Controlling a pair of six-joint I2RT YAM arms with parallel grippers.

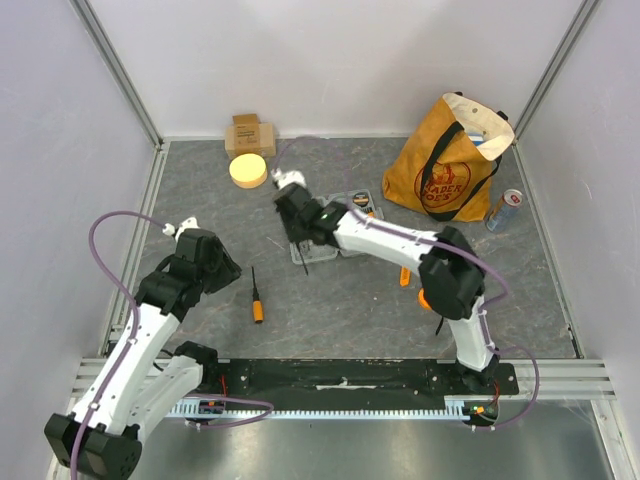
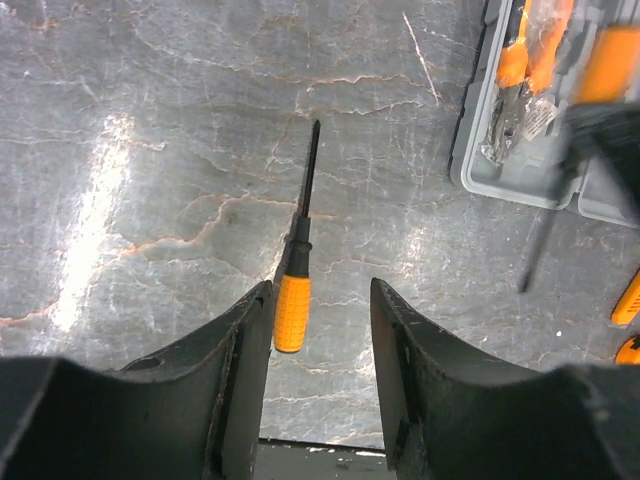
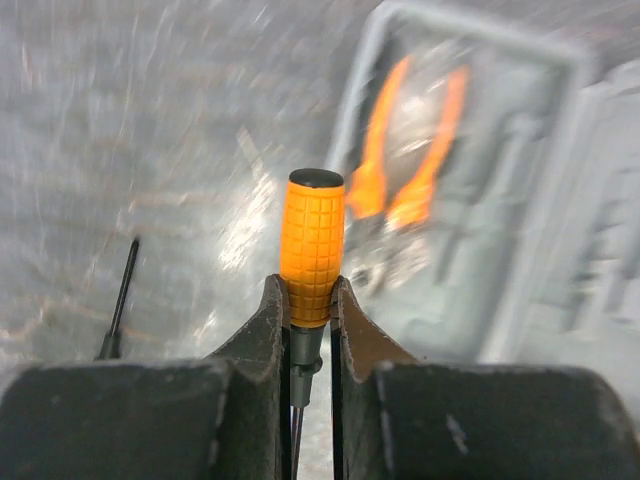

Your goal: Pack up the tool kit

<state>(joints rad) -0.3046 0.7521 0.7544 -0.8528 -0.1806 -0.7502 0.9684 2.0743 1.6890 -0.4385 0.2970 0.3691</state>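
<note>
**A:** Tool kit [image 2: 478, 160]: where does it lie, and what has the right claw [image 3: 310, 293] got?

**B:** The right claw is clamped on a screwdriver [image 3: 311, 240]. The orange handle sticks out past the fingertips and the shaft runs back between them. Just beyond, the grey kit lies open on the table [image 1: 340, 300] with orange-handled pliers [image 3: 405, 160] in one slot. That view is blurred, so I cannot make out the other slots.

**A:** And the left claw [image 2: 320, 290]?

**B:** Spread apart, gripping nothing. A second screwdriver [image 2: 293, 300] lies flat on the table, handle between the fingertips, tip pointing away. The kit sits off to its right.

**A:** Further out?

**B:** Two more orange tools [image 2: 626, 298] lie near the kit. At the back stand a tote bag [image 1: 440, 170], a cardboard box [image 1: 248, 133], a yellow disc [image 1: 248, 171] and a can [image 1: 503, 210].
</note>
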